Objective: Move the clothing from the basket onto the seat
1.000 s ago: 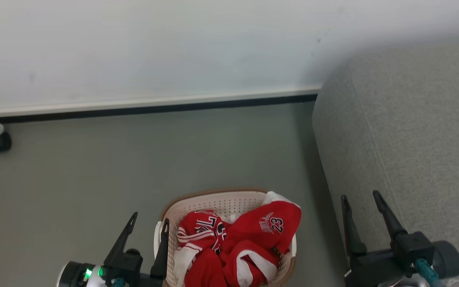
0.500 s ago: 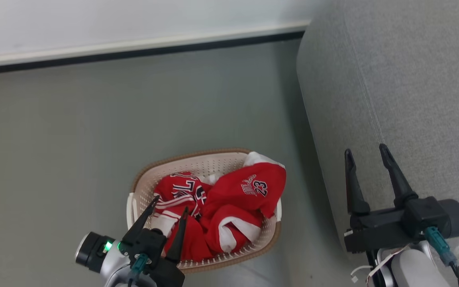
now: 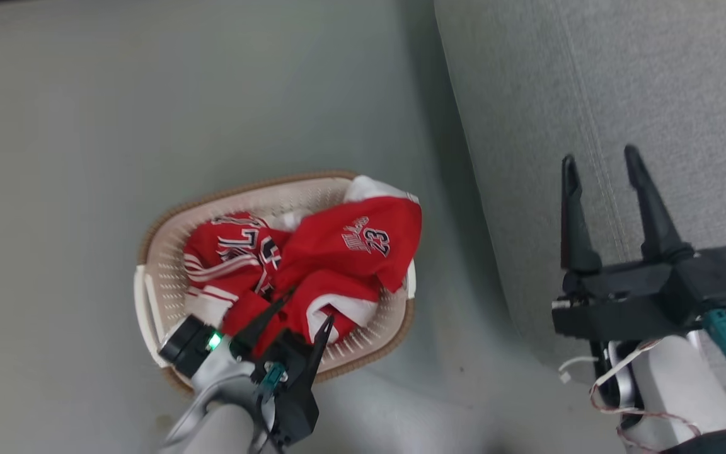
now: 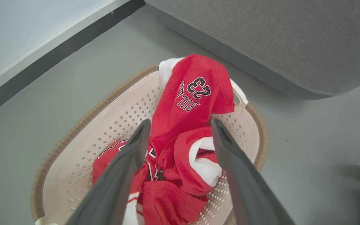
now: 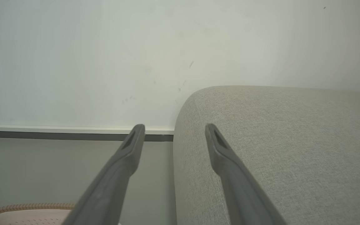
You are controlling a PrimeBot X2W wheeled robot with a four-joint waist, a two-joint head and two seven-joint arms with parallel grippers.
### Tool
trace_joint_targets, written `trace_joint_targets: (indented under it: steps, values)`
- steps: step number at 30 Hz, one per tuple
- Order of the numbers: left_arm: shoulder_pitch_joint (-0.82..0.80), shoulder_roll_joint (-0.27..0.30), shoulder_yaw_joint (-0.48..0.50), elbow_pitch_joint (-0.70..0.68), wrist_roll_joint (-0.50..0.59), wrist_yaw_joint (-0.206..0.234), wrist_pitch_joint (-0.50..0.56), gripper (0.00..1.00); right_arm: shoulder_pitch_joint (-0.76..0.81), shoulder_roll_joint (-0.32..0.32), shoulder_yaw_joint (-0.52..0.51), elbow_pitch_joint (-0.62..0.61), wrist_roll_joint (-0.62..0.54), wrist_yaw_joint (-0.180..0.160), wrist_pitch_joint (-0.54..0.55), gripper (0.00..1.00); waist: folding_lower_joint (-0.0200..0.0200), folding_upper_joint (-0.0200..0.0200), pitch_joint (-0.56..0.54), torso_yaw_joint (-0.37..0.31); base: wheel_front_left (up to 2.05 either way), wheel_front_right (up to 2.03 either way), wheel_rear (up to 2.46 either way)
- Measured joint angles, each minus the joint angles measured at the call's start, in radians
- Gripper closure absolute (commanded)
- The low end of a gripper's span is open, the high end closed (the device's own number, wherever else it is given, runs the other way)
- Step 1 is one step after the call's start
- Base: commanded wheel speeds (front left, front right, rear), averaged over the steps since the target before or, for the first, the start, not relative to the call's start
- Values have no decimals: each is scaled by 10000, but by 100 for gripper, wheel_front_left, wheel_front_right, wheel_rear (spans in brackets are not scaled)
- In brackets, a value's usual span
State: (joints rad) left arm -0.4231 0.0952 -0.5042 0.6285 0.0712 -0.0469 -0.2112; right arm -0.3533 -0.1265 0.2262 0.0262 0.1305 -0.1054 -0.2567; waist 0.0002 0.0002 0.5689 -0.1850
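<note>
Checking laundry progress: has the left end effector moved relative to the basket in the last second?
Yes. The left end effector has swung from the left rim of the basket inward, over the clothing.

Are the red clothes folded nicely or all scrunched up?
Scrunched up: the clothing lies crumpled in the basket, one piece draped over its rim.

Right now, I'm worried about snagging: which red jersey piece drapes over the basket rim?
The piece with the small 23: it drapes over the basket rim nearest the sofa; the striped piece lies inside.

One basket (image 3: 164,277), one sofa (image 3: 621,75), two pincers (left pincer (image 3: 311,305), right pincer (image 3: 599,154)), clothing (image 3: 350,252) uncountable.
</note>
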Motion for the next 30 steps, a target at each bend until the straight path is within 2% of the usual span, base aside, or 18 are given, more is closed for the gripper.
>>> trace_joint_targets:
  steps: [14,22,24,30]
  values:
    - [-2033,-31,-667,1289,817,-334,353,0,-1191,-48,-182,-1070,-198,65,-2,0,-1,1,2151,-438,0,0,0]
    - [-2635,-33,-790,2153,1007,-334,420,0,-1582,8,17,-1191,-464,136,-2,0,0,0,3215,-563,0,0,0]
    - [-2764,-44,-767,2353,1007,-293,420,0,-1645,8,17,-1204,-537,148,-2,0,-1,0,3401,-598,0,0,0]
    - [-3258,-111,-550,2832,1009,207,408,0,-1702,2,25,-1223,-623,176,-2,0,-1,0,3745,-695,0,0,0]
